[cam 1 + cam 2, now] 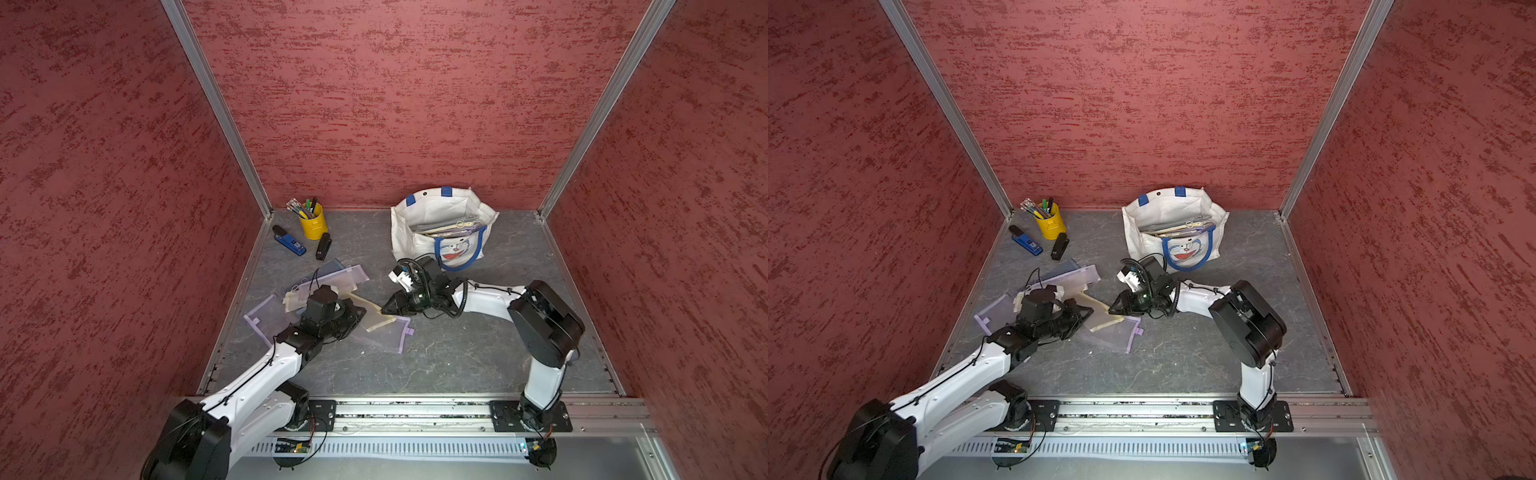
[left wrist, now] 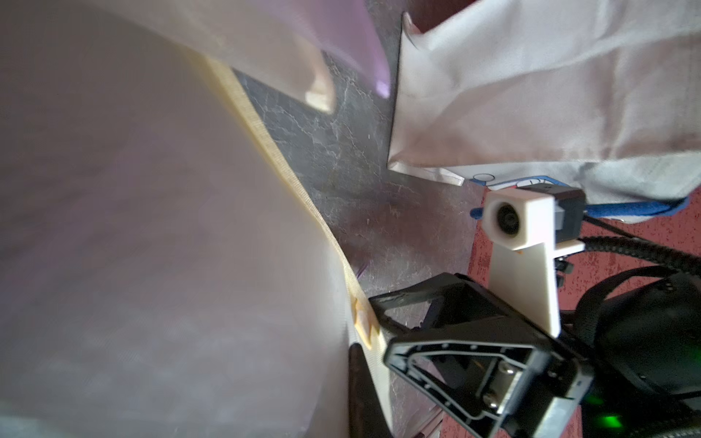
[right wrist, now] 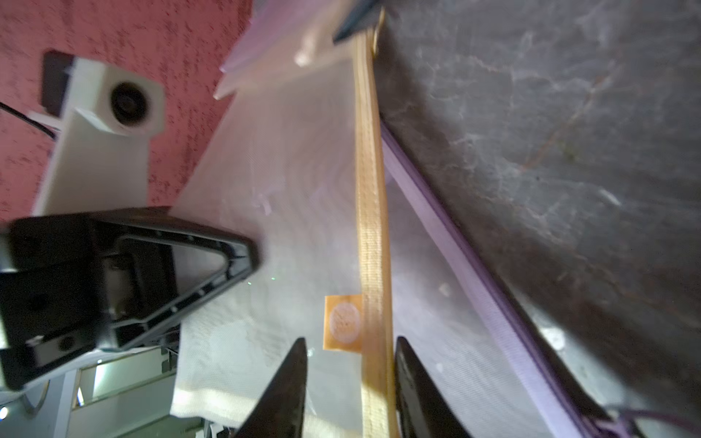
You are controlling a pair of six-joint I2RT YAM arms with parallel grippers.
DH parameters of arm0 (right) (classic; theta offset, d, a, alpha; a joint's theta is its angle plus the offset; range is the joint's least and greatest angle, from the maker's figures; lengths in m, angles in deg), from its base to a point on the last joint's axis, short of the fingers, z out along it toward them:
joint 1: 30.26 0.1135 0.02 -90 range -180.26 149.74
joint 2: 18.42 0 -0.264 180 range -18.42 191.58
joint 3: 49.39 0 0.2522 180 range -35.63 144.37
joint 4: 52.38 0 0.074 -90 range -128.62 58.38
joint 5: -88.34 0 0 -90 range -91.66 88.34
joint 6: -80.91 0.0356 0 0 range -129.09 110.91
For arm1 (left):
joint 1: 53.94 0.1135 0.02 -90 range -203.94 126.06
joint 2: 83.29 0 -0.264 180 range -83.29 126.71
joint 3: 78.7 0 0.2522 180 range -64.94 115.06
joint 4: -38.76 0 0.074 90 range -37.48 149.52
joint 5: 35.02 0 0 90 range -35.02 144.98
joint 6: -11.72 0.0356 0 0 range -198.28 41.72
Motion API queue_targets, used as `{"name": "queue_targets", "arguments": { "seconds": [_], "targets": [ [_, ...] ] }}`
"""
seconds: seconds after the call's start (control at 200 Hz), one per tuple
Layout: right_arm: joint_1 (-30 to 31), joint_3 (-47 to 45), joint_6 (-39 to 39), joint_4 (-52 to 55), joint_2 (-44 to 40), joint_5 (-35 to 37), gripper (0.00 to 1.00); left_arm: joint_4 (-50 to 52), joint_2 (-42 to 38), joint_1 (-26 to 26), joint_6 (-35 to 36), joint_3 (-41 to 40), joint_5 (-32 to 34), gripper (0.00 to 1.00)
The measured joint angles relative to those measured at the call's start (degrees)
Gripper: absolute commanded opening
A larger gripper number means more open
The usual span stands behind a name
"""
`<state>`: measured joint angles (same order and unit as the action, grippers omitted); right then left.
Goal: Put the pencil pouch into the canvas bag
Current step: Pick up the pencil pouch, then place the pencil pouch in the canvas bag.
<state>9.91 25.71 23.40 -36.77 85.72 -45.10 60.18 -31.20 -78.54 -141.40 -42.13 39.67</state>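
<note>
A cream mesh pencil pouch [image 1: 376, 318] [image 1: 1105, 322] with a yellow zipper band [image 3: 370, 227] is held up above a pile of pouches at the table's middle left. My left gripper [image 1: 358, 312] [image 2: 352, 398] is shut on the pencil pouch, whose mesh [image 2: 151, 227] fills much of the left wrist view. At the pouch's other end my right gripper [image 1: 384, 309] [image 3: 351, 360] is open, its jaws astride the zipper band beside an orange tag [image 3: 343, 322]. The white canvas bag [image 1: 405, 237] [image 1: 1138, 243] [image 2: 531, 94] stands open behind the right gripper, with flat things inside.
Purple-trimmed mesh pouches [image 1: 386, 338] [image 1: 266, 318] lie under and around the cream one. A yellow pen cup [image 1: 312, 226], a blue stapler [image 1: 289, 242] and a black stapler [image 1: 323, 246] sit at the back left corner. Red walls close in three sides.
</note>
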Motion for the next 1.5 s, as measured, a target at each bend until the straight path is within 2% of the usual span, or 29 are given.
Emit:
{"name": "queue_targets", "arguments": {
  "seconds": [0.065,0.235,0.416,0.596,0.741,0.907,1.087,1.212,1.378,1.498],
  "targets": [
    [0.0,0.0,0.1,0.8,-3.5,0.4,0.69,5.5,-4.2,-0.3,0.5,1.5,0.5,0.0],
    [-0.5,2.2,-1.2,5.7,-9.7,3.4,0.86,19.8,-11.8,-1.3,4.0,9.5,2.2,0.0],
    [-3.4,6.2,-2.8,12.2,-14.3,7.5,0.96,31.1,-10.0,-2.3,12.9,23.7,3.4,0.0],
    [-8.3,12.1,-6.6,18.2,-18.7,9.7,0.98,37.1,1.6,-3.5,27.4,42.5,3.7,0.0],
    [-13.1,13.2,-8.7,22.2,-22.7,11.1,0.98,38.4,12.0,-3.7,39.8,57.2,3.8,0.0],
    [-20.2,13.2,-9.0,27.4,-24.0,14.0,0.98,36.3,23.6,-4.5,52.3,71.4,3.6,0.0],
    [-24.0,13.2,-9.5,33.7,-25.1,17.4,0.98,31.0,38.5,-8.5,65.2,84.3,5.2,0.0],
    [-25.6,13.2,-11.1,38.1,-28.3,19.0,0.98,28.7,50.6,-10.5,73.4,95.2,7.7,0.0],
    [-27.6,12.7,-12.4,42.1,-33.3,19.7,0.98,28.2,66.4,-12.2,84.1,111.1,14.2,0.0],
    [-28.4,11.8,-13.2,44.8,-35.5,20.1,0.98,28.3,74.2,-12.6,89.6,116.9,17.6,0.0]
  ]
}}
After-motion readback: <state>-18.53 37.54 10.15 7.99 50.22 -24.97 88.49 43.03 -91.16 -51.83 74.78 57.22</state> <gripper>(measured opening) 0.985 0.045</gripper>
